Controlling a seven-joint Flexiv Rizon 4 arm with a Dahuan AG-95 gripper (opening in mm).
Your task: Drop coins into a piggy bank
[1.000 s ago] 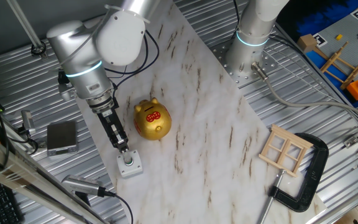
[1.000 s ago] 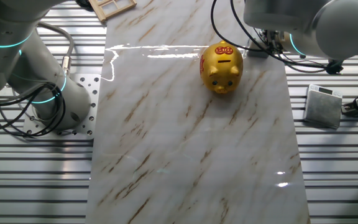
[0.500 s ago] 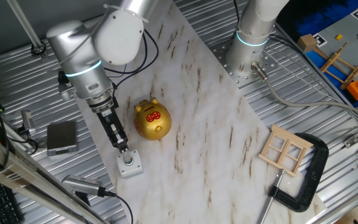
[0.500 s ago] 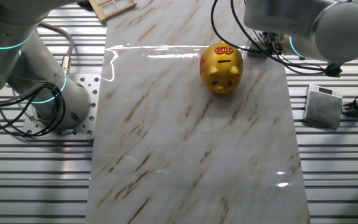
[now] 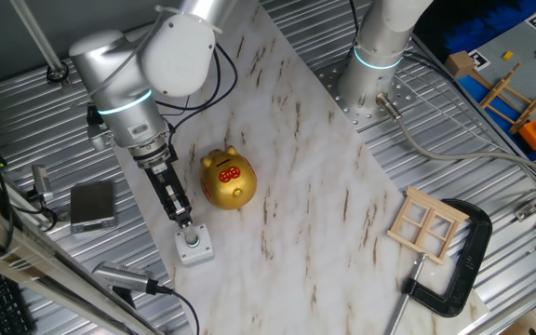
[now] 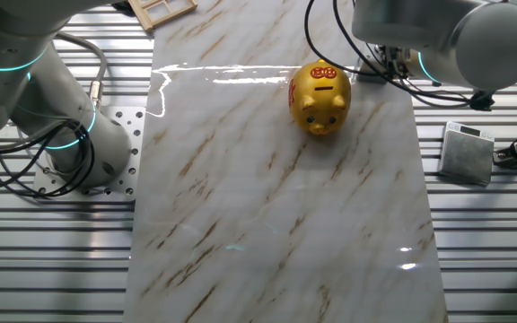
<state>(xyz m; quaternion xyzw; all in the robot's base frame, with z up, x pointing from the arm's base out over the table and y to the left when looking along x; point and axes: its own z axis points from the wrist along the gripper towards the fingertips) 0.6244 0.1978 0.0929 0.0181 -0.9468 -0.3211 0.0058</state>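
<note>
The shiny gold piggy bank point(image 5: 228, 180) stands on the marble board point(image 5: 314, 186), with red markings and a dark slot on its back. It also shows in the other fixed view point(image 6: 319, 97), nearer the board's right edge. My gripper point(image 5: 183, 221) points down to the left of the pig, its thin fingers close together, tips just above a small grey box with a button point(image 5: 194, 244). No coin shows between the fingers. In the other fixed view only the arm's body point(image 6: 420, 31) shows; the fingers are hidden.
A second arm's base point(image 5: 375, 65) stands at the board's far edge, also in the other view point(image 6: 70, 144). A wooden window frame point(image 5: 426, 226) and a black C-clamp point(image 5: 462, 265) lie at the right. A flat grey box point(image 5: 93, 205) lies left of the gripper.
</note>
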